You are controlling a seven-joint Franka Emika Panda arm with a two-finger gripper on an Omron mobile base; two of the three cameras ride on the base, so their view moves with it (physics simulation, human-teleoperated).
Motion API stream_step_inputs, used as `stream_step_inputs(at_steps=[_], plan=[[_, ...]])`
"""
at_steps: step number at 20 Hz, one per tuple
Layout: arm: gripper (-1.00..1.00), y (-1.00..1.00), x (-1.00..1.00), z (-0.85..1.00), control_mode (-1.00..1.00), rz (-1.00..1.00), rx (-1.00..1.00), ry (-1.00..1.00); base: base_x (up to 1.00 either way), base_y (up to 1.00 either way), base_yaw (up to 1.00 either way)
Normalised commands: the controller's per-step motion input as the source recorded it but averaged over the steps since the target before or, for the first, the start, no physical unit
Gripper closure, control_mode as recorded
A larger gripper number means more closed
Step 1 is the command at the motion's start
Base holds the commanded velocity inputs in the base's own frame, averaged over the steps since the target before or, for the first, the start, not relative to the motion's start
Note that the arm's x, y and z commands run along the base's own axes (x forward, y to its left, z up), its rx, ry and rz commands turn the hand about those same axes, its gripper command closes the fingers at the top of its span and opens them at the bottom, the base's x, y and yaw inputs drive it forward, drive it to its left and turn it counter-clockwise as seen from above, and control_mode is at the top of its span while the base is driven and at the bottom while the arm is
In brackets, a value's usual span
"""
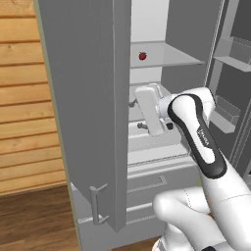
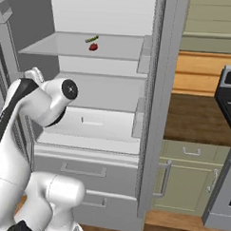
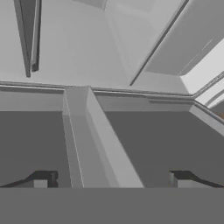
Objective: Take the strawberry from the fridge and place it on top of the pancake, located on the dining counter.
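Note:
The fridge (image 1: 86, 98) stands open, its white inside and clear shelves in view. On the upper shelf lies the strawberry (image 1: 142, 56), small and red with a dark top; the right base view shows the strawberry (image 2: 93, 47) near that shelf's middle. My gripper (image 1: 138, 115) is in front of the fridge opening, below the strawberry and slightly left of it. In the hand view the gripper (image 3: 111, 179) is open, its dark fingertips (image 3: 43, 179) wide apart and holding nothing, with grey fridge panels ahead. The pancake and the dining counter are out of view.
A small yellow-green curved item (image 2: 91, 39) lies just behind the strawberry. The open left door fills the left side; the right door's bins (image 1: 228, 115) hang at right. Two drawers (image 2: 81, 170) sit below. Green cabinets (image 2: 186, 182) and a stove (image 2: 228, 98) stand to the right.

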Motion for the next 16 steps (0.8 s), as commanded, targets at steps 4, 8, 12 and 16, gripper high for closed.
stream_step_inputs(at_steps=[4,8,12,16], plan=[[-1.00,0.57,0.15,-0.15,-1.00,0.00,0.00,-0.03,0.00,0.00,0.00],[-1.00,0.40,0.02,-0.12,-1.00,0.03,0.00,-0.01,0.00,0.00,0.00],[-1.00,0.31,-0.01,-0.07,-1.00,0.09,0.00,0.00,0.00,0.00,0.00],[-1.00,0.45,-0.10,-0.04,-1.00,0.11,0.00,0.00,0.00,0.00,0.00]])
